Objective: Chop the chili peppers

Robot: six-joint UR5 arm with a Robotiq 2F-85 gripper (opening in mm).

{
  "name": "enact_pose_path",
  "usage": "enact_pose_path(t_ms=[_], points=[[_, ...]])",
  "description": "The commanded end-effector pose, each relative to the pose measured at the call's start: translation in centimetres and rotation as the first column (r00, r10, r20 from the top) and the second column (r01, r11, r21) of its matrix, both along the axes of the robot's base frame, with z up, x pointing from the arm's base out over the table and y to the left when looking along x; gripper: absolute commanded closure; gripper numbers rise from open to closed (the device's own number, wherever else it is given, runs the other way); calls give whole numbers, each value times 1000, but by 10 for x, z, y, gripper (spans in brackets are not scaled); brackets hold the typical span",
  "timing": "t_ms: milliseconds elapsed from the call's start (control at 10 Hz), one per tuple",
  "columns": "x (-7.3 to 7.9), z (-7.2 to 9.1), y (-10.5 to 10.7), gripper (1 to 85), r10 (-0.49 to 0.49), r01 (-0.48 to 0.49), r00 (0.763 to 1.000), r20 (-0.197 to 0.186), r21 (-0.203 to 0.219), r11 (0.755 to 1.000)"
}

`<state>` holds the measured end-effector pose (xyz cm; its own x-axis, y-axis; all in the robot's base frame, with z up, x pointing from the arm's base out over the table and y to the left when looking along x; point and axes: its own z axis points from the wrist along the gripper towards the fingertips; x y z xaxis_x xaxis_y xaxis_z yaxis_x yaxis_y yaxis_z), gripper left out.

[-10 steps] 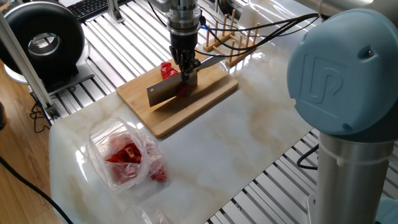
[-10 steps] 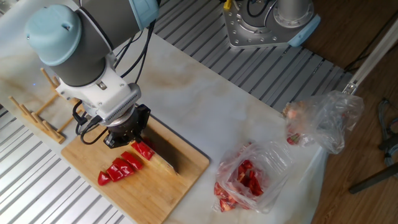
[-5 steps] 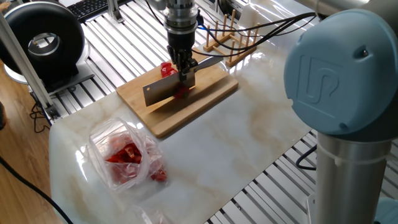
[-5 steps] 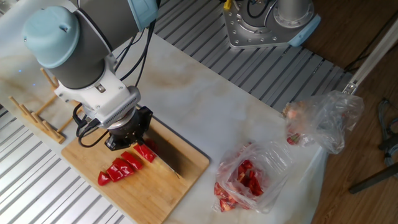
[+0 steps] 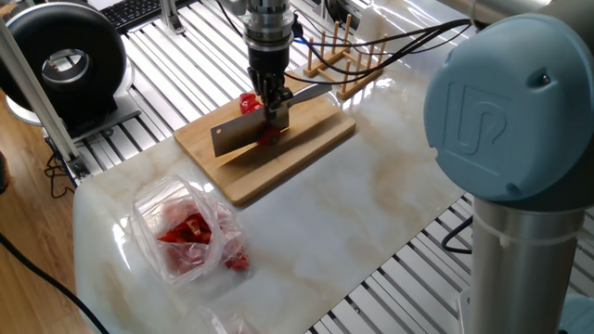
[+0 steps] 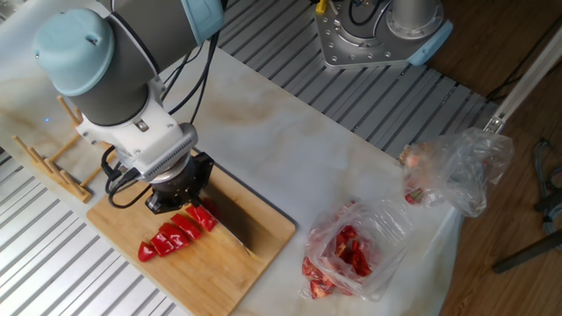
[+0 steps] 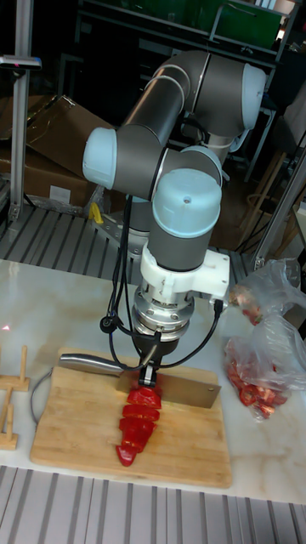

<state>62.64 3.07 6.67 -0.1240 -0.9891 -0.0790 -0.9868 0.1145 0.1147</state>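
Note:
A red chili pepper [image 7: 136, 420], cut into several chunks in a row, lies on the wooden cutting board [image 7: 194, 450]. It also shows as chili pieces [image 6: 175, 234] in the other fixed view and partly behind the blade as chili pieces [image 5: 249, 102]. My gripper [image 7: 150, 371] is shut on a cleaver, its steel blade [image 7: 185, 391] standing edge-down across the upper end of the chili. In the fixed views the gripper [image 5: 270, 104] [image 6: 176, 190] stands over the board [image 5: 278, 160] [image 6: 221, 268], with the blade [image 5: 241, 135] [image 6: 238, 230] low on it.
A see-through plastic bag with red pieces [image 5: 188, 232] [image 6: 349, 251] [image 7: 265, 374] lies off the board. A wooden rack [image 5: 342, 54] [image 6: 51, 160] stands beside the board. A second crumpled bag [image 6: 458, 165] is near the table's edge, and a black round device [image 5: 61, 59] stands off the table.
The gripper and cleaver have shifted a little sideways along the chili. The chili pieces and the bags lie where they were.

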Motion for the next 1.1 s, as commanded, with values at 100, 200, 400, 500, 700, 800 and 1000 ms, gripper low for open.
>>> enact_pose_path(t_ms=[100,200,400,500,700,800,1000], points=[[-1,-3,-17,843,-3,4,1000,5,-39,999],[-3,-6,-18,843,-2,2,1000,5,-39,999],[-2,-6,-20,843,4,-4,1000,7,-47,999],[0,0,-20,843,10,-10,1000,9,-53,999],[2,5,-14,843,9,-8,1000,7,-47,999],[1,-1,-7,843,-10,10,1000,9,-33,999],[1,-5,-4,843,-3,3,1000,11,-12,1000]])
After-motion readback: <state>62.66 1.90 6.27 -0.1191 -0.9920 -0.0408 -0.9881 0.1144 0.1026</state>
